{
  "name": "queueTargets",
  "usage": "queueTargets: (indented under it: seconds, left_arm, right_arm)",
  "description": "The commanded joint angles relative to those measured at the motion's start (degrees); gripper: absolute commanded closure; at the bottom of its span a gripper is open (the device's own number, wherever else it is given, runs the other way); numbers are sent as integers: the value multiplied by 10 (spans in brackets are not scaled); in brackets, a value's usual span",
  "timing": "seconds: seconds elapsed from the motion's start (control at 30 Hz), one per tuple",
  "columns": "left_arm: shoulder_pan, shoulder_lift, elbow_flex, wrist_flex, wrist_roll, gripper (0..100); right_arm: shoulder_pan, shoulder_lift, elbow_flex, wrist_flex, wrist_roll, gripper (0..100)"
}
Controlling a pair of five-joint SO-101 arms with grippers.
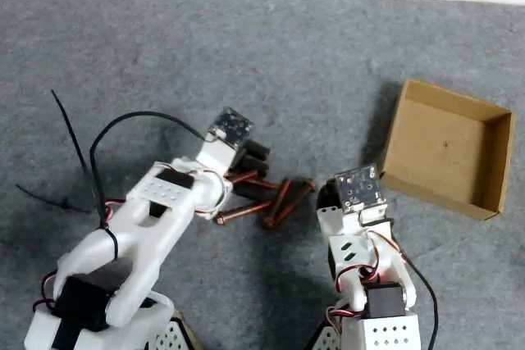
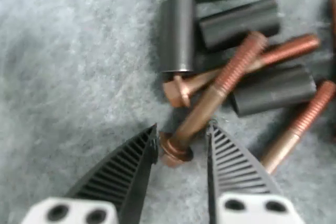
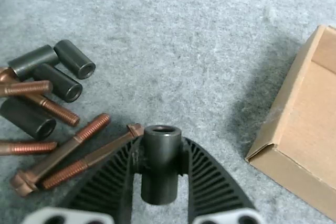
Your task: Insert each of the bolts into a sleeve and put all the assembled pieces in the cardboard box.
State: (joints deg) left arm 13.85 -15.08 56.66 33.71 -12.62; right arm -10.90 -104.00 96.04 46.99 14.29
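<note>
L gripper [image 2: 181, 135]: fingers parted, straddling head end of a bolt [image 2: 215, 95] lying on the mat [image 2: 63, 51]; can't tell if tips touch it. Its shank crosses another bolt [image 2: 289, 51], next to loose sleeves [image 2: 177, 32].

R gripper [image 3: 160, 153]: clamped on a sleeve [image 3: 159, 142], bore twd camera.

R wrist view: box [image 3: 294, 145] corner close on one side, pile [image 3: 58, 82] on the other.

High view: box sits just beyond R arm, open side up; pile btw the arms.

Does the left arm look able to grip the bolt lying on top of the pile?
Likely yes: the left hand is open astride the head end of that bolt, with nothing lying over it.
</note>
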Motion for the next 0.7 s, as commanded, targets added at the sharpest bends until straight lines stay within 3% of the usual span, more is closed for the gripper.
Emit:
queueTargets:
  seconds: [0.0, 0.23, 0.57, 0.67]
  left_arm:
    - [26, 1, -25, 11, -75, 849]
    - [-15, 7, -22, -25, -160, 849]
    - [-25, 63, -66, -24, -170, 849]
    - [-26, 102, -114, 29, -170, 853]
  right_arm:
    - [0, -13, 23, 5, 6, 995]
    - [0, -13, 23, 5, 6, 995]
    - [0, -13, 23, 5, 6, 995]
    - [0, -13, 23, 5, 6, 995]
